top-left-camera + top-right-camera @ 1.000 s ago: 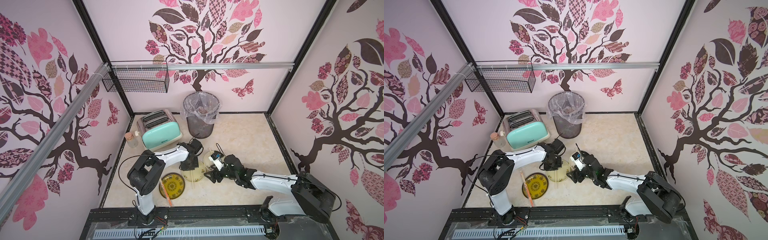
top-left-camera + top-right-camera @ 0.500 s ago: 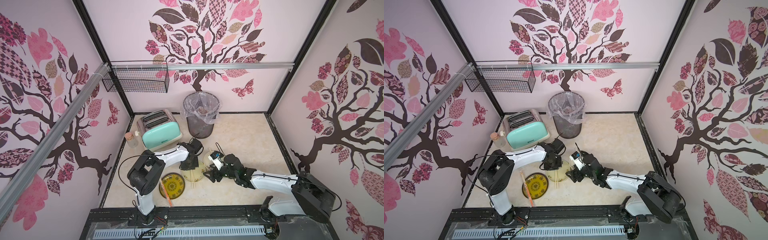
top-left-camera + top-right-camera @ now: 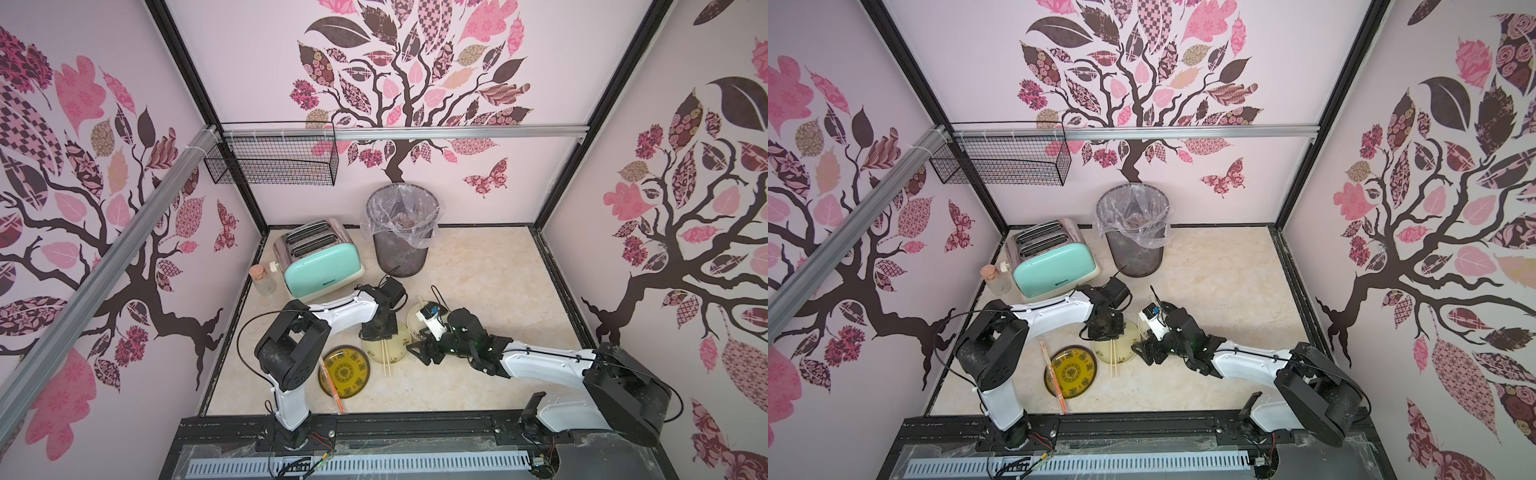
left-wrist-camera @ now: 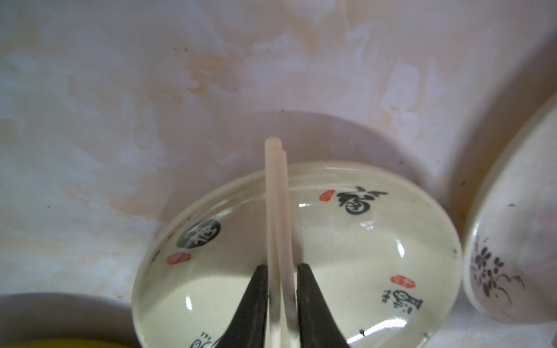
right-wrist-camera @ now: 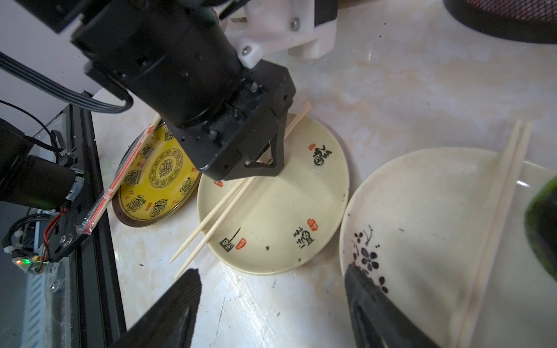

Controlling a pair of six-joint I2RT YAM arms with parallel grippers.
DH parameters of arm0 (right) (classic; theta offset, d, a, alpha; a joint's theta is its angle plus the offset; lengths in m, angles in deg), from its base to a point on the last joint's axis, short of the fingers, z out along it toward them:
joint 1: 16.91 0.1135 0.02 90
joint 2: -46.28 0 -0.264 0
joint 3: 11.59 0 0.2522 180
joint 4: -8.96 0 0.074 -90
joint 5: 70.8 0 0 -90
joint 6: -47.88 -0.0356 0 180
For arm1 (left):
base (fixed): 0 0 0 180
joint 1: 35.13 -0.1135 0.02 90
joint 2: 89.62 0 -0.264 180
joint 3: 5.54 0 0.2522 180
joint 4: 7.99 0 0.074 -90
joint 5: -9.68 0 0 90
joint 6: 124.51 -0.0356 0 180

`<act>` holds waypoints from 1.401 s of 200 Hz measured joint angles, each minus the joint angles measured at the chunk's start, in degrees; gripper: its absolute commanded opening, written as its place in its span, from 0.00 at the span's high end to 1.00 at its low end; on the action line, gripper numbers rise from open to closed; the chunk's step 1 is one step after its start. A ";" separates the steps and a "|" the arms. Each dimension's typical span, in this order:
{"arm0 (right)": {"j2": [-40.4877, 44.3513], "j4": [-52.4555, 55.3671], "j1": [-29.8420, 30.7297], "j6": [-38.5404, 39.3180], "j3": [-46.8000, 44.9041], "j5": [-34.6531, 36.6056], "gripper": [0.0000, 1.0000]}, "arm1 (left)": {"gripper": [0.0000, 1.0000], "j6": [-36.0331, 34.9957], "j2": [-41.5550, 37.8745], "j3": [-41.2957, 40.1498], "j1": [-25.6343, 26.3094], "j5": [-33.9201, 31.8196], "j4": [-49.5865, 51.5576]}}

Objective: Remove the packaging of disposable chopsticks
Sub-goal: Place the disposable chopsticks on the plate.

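While left tool [image 4: 281,268] straddles chopsticks [image 4: 275,195] overhanging the plate [image 4: 331,167], grip unclear, the right tool [image 5: 271,272] gapes empty.

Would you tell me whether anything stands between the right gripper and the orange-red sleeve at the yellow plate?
Yes: the left gripper, low over the cream plate, sits between the right gripper and the orange-red sleeve.

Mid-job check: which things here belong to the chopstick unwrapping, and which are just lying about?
Job: orange-red sleeved chopsticks across edge of yellow plate; bare pair on cream plate; second bare pair on blossom plate; lined bin, probably.
Lying about: toaster; corked jar; wire basket.
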 measured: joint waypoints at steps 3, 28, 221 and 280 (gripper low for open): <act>0.00 0.00 0.00 0.00 0.00 0.00 0.22 | 0.75 0.02 0.00 0.00 0.02 0.07 -0.02; 0.00 0.02 0.02 0.00 0.00 0.00 0.22 | 0.72 0.07 -0.02 0.00 0.02 0.15 -0.04; -0.13 0.42 0.39 0.17 0.44 0.02 0.23 | 0.82 2.51 -0.90 -0.33 0.72 1.44 -0.48; -0.13 0.44 0.44 0.17 0.44 0.02 0.23 | 0.84 2.84 -0.98 -0.57 0.72 1.42 -0.52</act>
